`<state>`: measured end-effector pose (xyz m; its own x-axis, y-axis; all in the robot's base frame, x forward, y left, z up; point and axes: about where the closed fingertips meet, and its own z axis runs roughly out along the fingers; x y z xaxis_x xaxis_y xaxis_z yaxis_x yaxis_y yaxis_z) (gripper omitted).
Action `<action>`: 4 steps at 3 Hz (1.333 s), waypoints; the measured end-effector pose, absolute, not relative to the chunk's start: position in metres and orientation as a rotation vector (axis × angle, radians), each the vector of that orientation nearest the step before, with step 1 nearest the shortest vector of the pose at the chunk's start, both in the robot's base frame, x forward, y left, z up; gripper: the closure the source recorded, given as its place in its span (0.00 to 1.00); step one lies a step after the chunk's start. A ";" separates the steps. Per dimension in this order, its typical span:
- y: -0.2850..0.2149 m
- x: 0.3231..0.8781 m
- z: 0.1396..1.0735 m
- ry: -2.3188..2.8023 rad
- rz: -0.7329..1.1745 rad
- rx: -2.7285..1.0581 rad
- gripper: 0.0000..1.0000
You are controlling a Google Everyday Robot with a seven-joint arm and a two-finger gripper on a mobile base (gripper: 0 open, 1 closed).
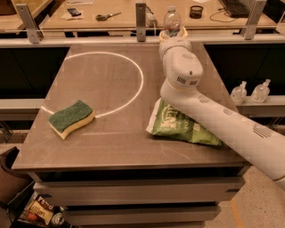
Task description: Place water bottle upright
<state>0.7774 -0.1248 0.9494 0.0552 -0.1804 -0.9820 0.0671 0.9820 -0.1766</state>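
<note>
Where the grey table (pixel 111 142) stood in a workroom, a wooden desk (pixel 124 20) ran behind it, well beyond the green chip bag (pixel 178 127), with a rail and metal posts (pixel 140 15) between the two. A white circle (pixel 141 82) was marked on the tabletop to the left of the bag. A green and yellow sponge (pixel 71 118) lay flat further left of the bag. Two small pump bottles (pixel 249 91) stood on a low shelf to the right of the bag, off the table. Scissors (pixel 107 16), a dark cup (pixel 196 11) and a keyboard (pixel 234 6) lay on the desk, far beyond the bag. The white arm (pixel 213 120) stretched from the lower right across the bag and hid its right part. The water bottle (pixel 172 18) was held upright above the table's far edge, straight beyond the bag. The gripper (pixel 173 34) sat at the bottle's lower part, mostly hidden behind the arm's wrist. It clasped the bottle. The bottle's base was hidden as well. Clutter under the table, below and left of the bag, was cut off and hard to make out.
</note>
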 end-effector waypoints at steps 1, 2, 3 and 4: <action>-0.122 0.775 0.945 1.527 -0.168 -0.080 1.00; -0.118 0.772 0.942 1.543 -0.150 -0.063 1.00; -0.114 0.768 0.937 1.556 -0.136 -0.046 1.00; -0.111 0.760 0.934 1.568 -0.128 -0.018 1.00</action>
